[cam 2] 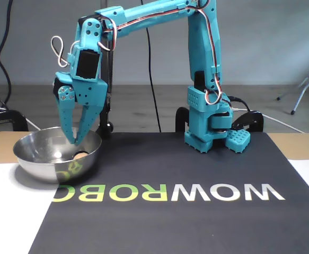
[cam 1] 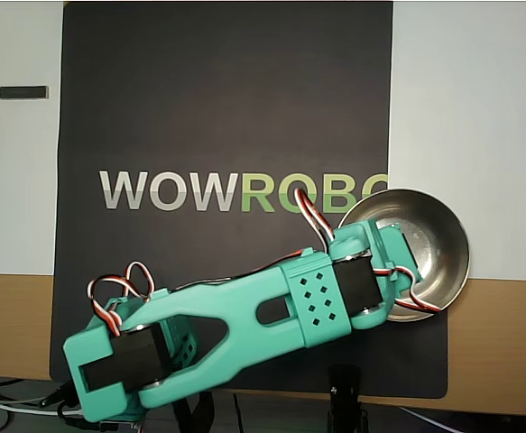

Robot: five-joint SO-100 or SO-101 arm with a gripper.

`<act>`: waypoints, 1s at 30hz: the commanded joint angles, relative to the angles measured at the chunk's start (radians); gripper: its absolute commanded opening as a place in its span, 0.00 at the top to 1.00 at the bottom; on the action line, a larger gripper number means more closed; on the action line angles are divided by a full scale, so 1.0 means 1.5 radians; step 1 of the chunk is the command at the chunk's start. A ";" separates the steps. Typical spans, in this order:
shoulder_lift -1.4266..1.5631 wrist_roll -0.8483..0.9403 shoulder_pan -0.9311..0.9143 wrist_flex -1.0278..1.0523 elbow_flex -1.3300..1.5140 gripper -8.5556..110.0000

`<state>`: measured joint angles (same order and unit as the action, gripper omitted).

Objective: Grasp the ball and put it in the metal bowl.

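The metal bowl (cam 2: 43, 164) stands at the left of the fixed view, partly on the black mat. In the overhead view the metal bowl (cam 1: 445, 244) sits at the mat's right edge. The small tan ball (cam 2: 78, 155) rests inside the bowl against its near right wall. My teal gripper (cam 2: 74, 141) hangs over the bowl, pointing down. Its fingertips meet just below the rim with nothing between them, a little above the ball and apart from it. From overhead, the wrist covers the ball and the fingertips.
The black mat (cam 1: 226, 108) with WOWROBO lettering covers the table's middle. The arm's base (cam 2: 211, 127) stands at the mat's far edge in the fixed view. A small dark stick (cam 1: 23, 92) lies on the white surface at the upper left of the overhead view.
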<state>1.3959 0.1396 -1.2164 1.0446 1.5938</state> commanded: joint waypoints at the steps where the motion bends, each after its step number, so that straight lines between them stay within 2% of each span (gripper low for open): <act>1: 0.011 0.002 -0.002 0.005 -0.027 0.93; 10: 0.040 0.001 0.027 0.006 -0.019 0.93; 16: 0.085 0.000 0.071 0.080 -0.029 0.93; 25: 0.165 -0.006 0.198 0.173 -0.022 0.93; 30: 0.193 -0.085 0.278 0.187 -0.021 0.93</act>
<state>1.6245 0.0522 -0.8422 1.3192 1.5938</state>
